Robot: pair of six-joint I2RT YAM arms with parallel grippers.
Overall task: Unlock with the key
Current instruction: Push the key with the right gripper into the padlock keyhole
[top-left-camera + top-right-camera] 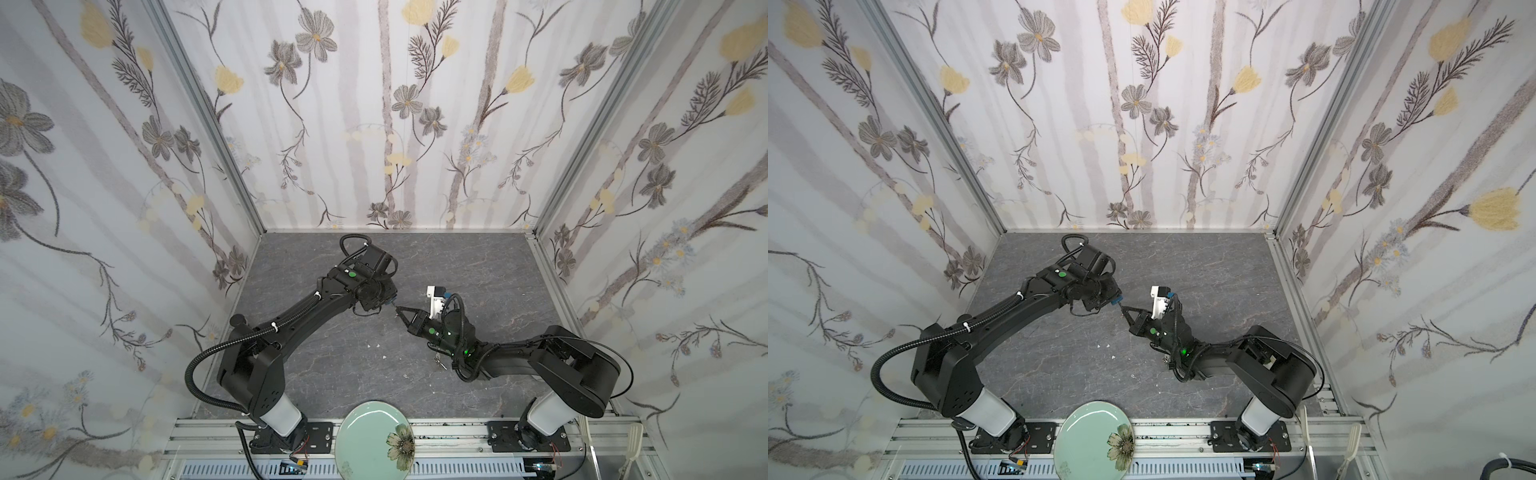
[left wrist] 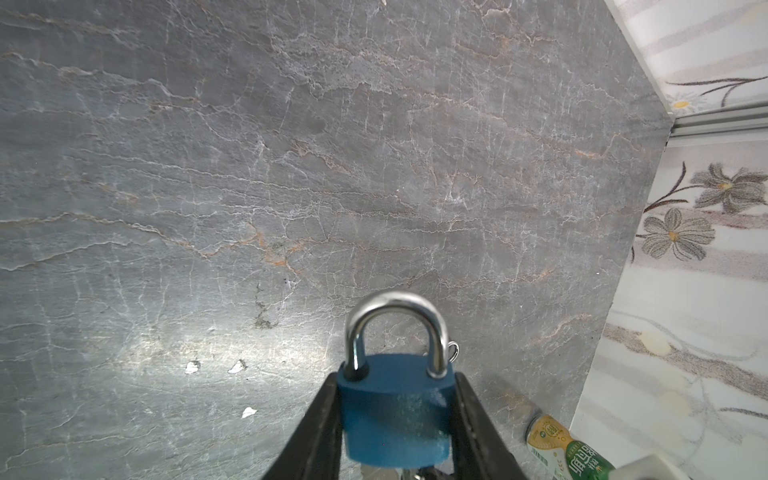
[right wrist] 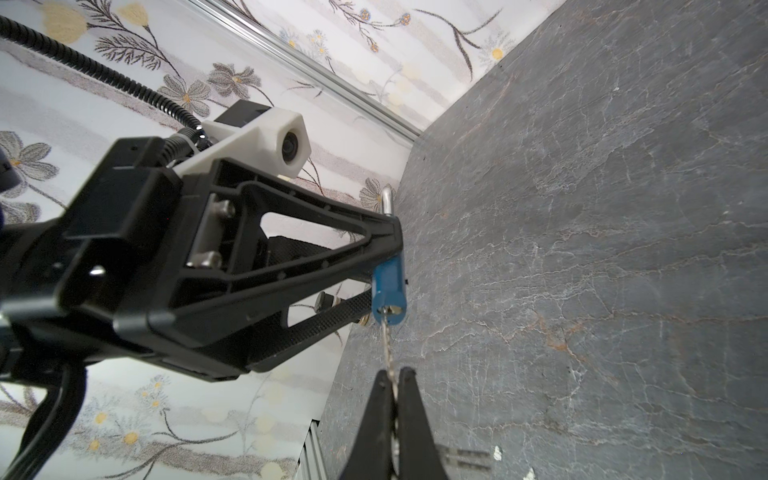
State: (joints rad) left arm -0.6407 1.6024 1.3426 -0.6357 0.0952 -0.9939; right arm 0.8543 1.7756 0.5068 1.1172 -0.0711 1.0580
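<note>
While the left gripper (image 2: pixel 397 386) clamps the blue padlock (image 2: pixel 395 415) by its smooth painted body, jaws partly spread, the right gripper (image 3: pixel 392 378) pinches tight on the thin serrated key (image 3: pixel 387 345). The key's tip meets the keyhole (image 3: pixel 391 310) just ahead. Its bow is hidden inside that grip. The rounded steel shackle (image 2: pixel 397 311) juts beyond the left gripper.
</note>
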